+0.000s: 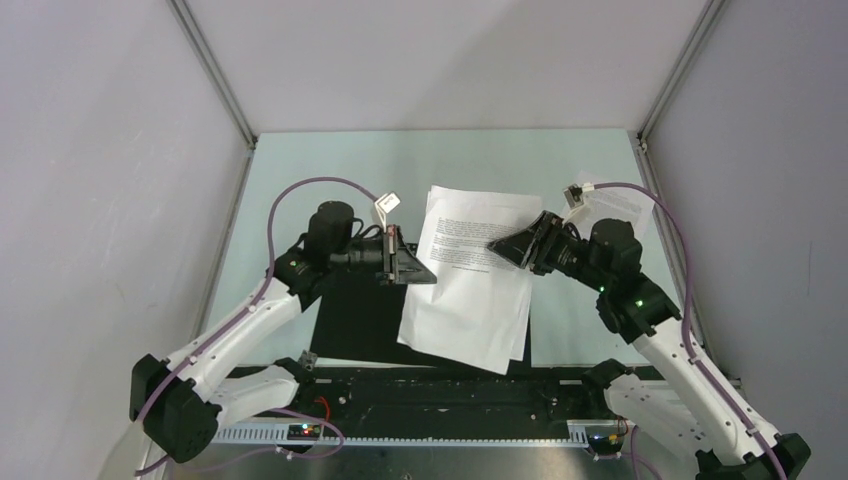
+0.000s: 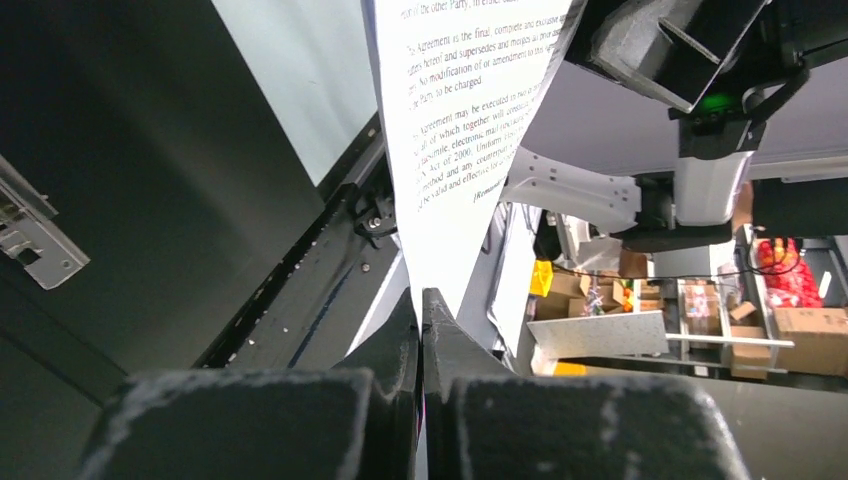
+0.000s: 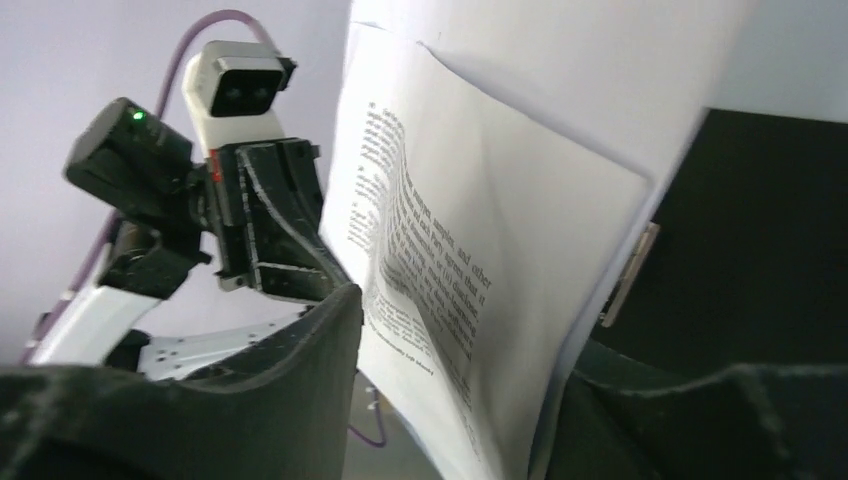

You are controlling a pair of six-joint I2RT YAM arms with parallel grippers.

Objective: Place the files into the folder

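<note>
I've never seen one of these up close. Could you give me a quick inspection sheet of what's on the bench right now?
Surface: pale green table.
Job's things: white files held up between the hands, over the right edge of the open folder, whose black inside faces up.
Clutter: a loose printed sheet at the back right of the table.
Hands: left hand shut on the files' edge; right hand open around them.
Cables: purple cables arching above the table.
Surroundings: grey walls on three sides.

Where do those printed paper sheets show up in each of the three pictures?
Top external: files at centre, between left claw and right claw.
Left wrist: files top centre, rising from the shut left claw.
Right wrist: files centre, between the right claw's fingers.
Shared landmark: the black inside of the folder.
</note>
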